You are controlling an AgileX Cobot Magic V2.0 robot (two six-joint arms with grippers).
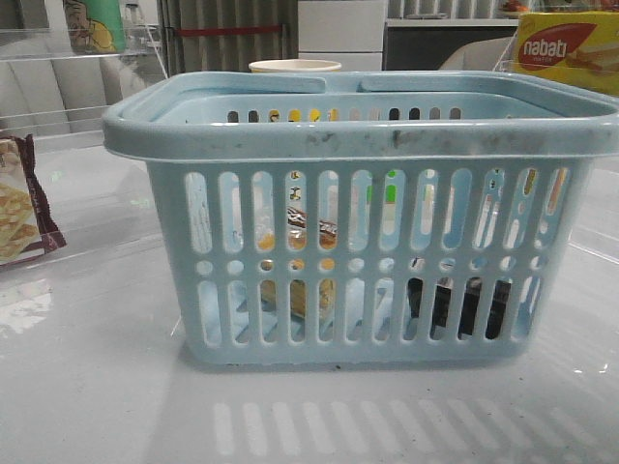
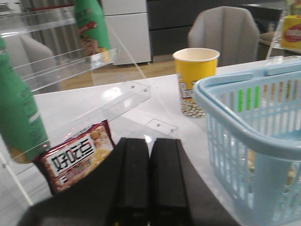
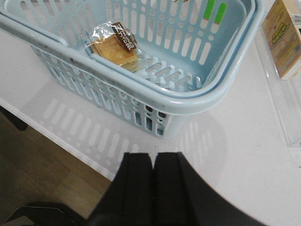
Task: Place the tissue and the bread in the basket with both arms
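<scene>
Mock shop: acrylic shelves [image 2: 94,94] of packaged snacks [image 2: 77,155]

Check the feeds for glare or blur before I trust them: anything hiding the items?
Front view: sharp, but the basket wall slots only partly show the bread and tissue. Left wrist view: soft, with glare on the table. Right wrist view: even light, bread clear.

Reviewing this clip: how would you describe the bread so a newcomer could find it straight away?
Start at the big pale blue slotted basket in the middle of the table. The bread lies inside on its floor: a golden-brown piece in clear, shiny wrap with a dark label band. The cracker packet lies outside the basket and has maroon edges.
</scene>
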